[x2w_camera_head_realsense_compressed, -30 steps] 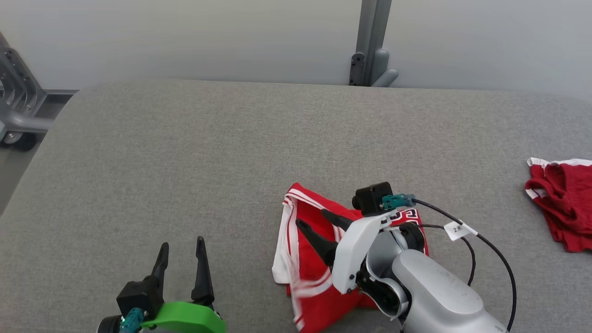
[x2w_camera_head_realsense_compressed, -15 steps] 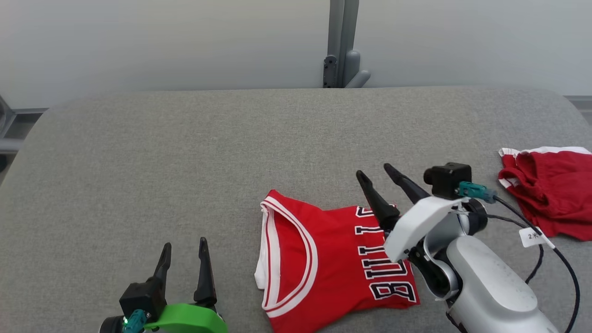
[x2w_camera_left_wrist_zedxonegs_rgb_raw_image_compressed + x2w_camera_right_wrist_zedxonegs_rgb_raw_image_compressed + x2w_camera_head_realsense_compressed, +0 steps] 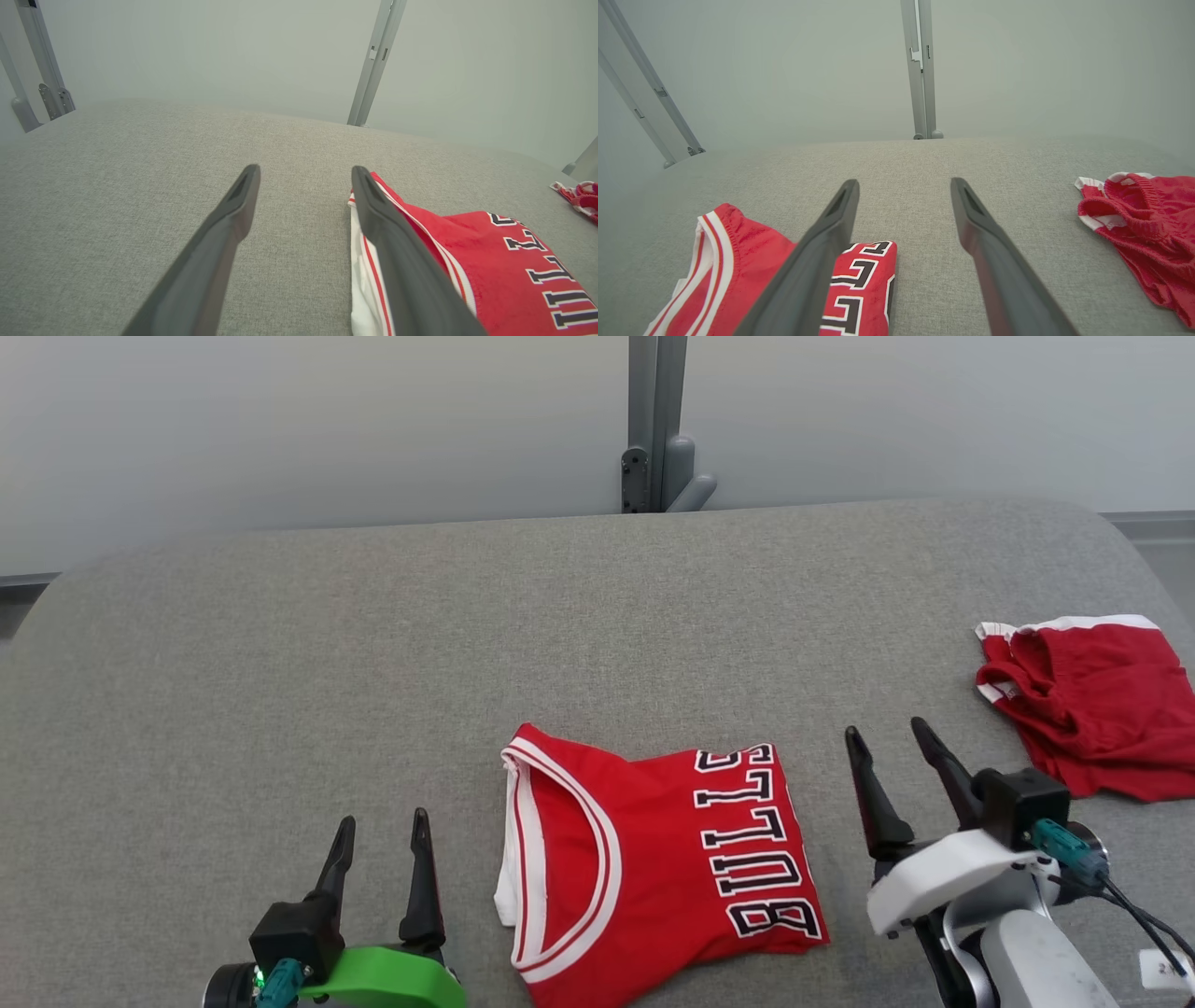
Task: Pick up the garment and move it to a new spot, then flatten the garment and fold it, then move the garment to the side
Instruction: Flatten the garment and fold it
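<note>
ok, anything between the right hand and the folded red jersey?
Nothing visible. The open right hand is just right of the folded red jersey with black lettering, with bare grey fabric tabletop between them. Crumpled red shorts lie farther right.

The jersey [image 3: 644, 868] is red, its neckline trimmed in white bands with thin red stripes, its letters black with white outlines. The worktop [image 3: 373, 663] is a speckled mid-grey weave. At the far right, the shorts [image 3: 1092, 709] are red with white edging. The left pincer [image 3: 384, 818] is black above a bright green mount [image 3: 383, 980]; the right pincer [image 3: 885, 727] is black above a white mount [image 3: 943, 882].
</note>
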Controlling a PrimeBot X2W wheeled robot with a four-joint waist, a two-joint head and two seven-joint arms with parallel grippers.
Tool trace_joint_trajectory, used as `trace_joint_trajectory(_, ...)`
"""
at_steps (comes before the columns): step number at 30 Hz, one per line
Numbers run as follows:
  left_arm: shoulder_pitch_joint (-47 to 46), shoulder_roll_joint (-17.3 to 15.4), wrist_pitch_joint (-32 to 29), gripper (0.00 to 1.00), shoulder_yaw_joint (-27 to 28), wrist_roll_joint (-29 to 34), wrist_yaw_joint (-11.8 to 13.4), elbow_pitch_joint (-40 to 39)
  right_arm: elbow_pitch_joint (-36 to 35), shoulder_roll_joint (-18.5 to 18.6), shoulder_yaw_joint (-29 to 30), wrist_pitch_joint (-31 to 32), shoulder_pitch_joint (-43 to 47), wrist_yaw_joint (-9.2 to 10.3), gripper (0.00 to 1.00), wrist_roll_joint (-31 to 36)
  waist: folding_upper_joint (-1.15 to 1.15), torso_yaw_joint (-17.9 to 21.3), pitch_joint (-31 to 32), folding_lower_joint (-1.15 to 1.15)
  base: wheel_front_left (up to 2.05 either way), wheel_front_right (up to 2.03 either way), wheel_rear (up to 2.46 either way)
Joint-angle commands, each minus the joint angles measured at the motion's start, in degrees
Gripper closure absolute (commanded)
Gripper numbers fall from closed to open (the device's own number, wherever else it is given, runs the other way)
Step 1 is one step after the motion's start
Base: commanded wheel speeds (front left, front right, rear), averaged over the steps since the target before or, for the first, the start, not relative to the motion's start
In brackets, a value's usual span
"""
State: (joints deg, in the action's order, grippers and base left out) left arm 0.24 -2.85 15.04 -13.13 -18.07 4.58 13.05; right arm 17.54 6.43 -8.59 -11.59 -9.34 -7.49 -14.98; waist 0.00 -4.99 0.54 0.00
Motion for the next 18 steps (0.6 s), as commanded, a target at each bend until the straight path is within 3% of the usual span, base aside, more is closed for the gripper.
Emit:
trace_joint_trajectory(1,0.37,-0.11,0.15,0.00,0.05,0.37,-0.14,-0.24,-0.60,-0.17,0.70,-0.47,1.00,0.01,0.00,0.74,0.00,0.09,0.05,0.00,0.00,0.00,0.00)
trace_joint_trajectory(8,1.20,-0.10,0.15,0.00,0.36,1.27,-0.91,-1.27,-7.99,-2.98,8.23,-1.88,8.21,0.01,0.00,5.06,0.00,0.83,0.46,0.00,0.00,0.00,0.00)
trace_joint_trajectory(18,2.69,-0.10,0.15,0.00,1.47,2.00,-0.54,-1.67,-14.08,-3.51,10.62,-2.72,12.98,0.01,0.00,2.94,0.00,1.51,1.15,0.00,0.00,0.00,0.00)
